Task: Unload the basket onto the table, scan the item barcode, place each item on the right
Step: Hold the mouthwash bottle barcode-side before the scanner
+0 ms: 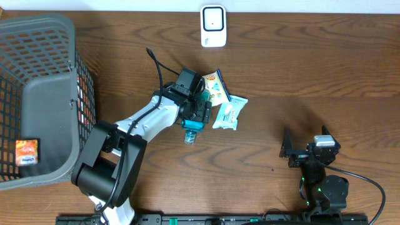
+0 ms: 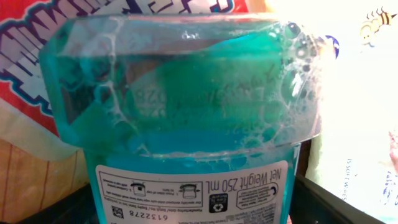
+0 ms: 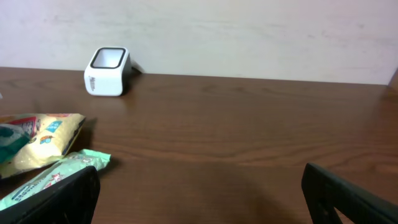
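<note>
Now the left tool [image 1: 200,112] sits over the mouthwash bottle [image 1: 191,129] mid-surface, beside snack packets [image 1: 226,114]; clamped or loose, can't tell. Loose jaws could let it roll, never reaching the far-edge scanner [image 1: 213,26].

The table [image 1: 312,75] is brown wood grain with a soft satin sheen. The basket [image 1: 50,119] is matt grey plastic mesh. The barcode scanner [image 1: 213,26] is smooth white plastic. The mouthwash bottle [image 2: 186,93] is clear glossy plastic with a smooth white label [image 2: 186,193]. The snack packet [image 1: 226,112] is shiny film.
</note>
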Action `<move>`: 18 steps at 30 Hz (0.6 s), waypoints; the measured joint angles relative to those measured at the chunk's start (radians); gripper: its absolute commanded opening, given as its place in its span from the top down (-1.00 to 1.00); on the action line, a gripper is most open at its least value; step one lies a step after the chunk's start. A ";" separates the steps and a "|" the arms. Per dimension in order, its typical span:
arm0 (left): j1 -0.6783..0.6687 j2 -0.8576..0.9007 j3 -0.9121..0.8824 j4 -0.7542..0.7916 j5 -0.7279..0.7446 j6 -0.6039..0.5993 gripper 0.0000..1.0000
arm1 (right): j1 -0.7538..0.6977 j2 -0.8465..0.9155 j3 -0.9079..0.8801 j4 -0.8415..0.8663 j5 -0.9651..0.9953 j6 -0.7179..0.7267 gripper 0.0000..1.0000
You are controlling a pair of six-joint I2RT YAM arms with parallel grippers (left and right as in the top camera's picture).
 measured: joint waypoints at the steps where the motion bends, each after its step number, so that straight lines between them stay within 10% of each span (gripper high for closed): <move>1: 0.000 0.000 0.000 0.000 0.000 0.000 -0.74 | 0.000 0.000 0.000 0.000 0.000 0.000 -0.99; 18: -0.002 0.004 0.000 0.022 -0.006 0.000 -0.82 | 0.000 0.000 0.000 0.000 0.000 0.000 -0.99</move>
